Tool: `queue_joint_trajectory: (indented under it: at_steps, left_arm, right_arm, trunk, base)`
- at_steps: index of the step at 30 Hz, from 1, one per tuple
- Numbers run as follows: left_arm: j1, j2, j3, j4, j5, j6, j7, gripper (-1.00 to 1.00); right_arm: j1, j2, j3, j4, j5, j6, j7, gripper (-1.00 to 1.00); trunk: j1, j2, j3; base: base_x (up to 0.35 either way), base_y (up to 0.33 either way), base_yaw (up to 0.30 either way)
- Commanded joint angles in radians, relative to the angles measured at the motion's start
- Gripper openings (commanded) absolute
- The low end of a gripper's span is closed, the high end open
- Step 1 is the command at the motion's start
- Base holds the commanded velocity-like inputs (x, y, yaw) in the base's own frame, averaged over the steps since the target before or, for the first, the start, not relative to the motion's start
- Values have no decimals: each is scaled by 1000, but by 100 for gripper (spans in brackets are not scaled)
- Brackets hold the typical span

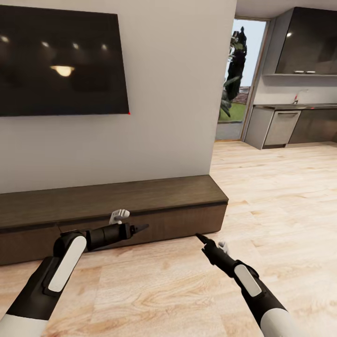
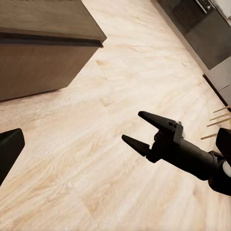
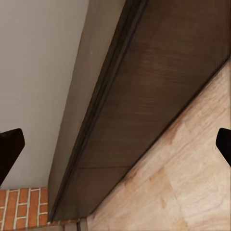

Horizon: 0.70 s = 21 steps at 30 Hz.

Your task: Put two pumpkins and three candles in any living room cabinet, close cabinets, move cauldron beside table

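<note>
My right gripper has its jaws spread: in the left wrist view I see two black, tapered fingers held apart over bare floor with nothing between them. In the head view that gripper sits low and to the right, its tip aimed at the cabinet front. My left gripper hangs just in front of the cabinet and points right along it; from the head view I cannot tell whether its jaws are apart, though its own wrist camera catches a dark fingertip at each side edge of the picture, well off from centre, which suggests a wide gap. The right wrist camera shows a dark fingertip at each side edge too.

The cabinet is a single long, very low box of dark-brown wood with a matte grain, a flat top and a thin shadow line under the top slab. Its long axis runs left to right along the base of the plain pale wall, and its right end stops at the wall's corner. The fronts look flush and shut, with no handles.

The floor is light, glossy wood plank. One flat black screen hangs on the wall above the cabinet's left part. Far right, a kitchen run of grey cabinets stands beside a tall glazed doorway.
</note>
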Motion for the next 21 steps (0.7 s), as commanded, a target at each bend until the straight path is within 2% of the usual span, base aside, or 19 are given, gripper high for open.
queue_joint_trajectory:
  at_steps: [1, 3, 7, 11, 21]
  left_arm:
    - [-1, 0, -1, -1, -2, 3, -3, 100]
    - [-1, -3, -2, -3, -3, 2, -2, 100]
    - [-1, -2, -1, -13, -2, 3, -3, 100]
    - [-1, -1, -1, -21, -1, 4, -3, 100]
    - [-1, -4, -4, -38, 0, 4, -4, 100]
  right_arm:
    - [-1, 0, -1, 0, -12, -2, -1, 100]
    - [-4, 3, -1, 1, -32, -19, -10, 100]
    - [-20, 45, -3, 6, -68, -112, -132, 100]
    - [-28, 66, -3, 12, -99, -179, -192, 100]
    - [-46, 66, -6, 15, -118, -195, -212, 100]
  trunk:
    - [0, 0, -1]
    - [0, 0, -1]
    - [0, 0, -1]
    - [0, 0, -1]
    - [0, 0, -1]
  base:
    - [0, 0, 0]
    - [0, 0, 0]
    - [0, 0, 0]
    - [0, 0, 0]
    - [57, 10, 0]
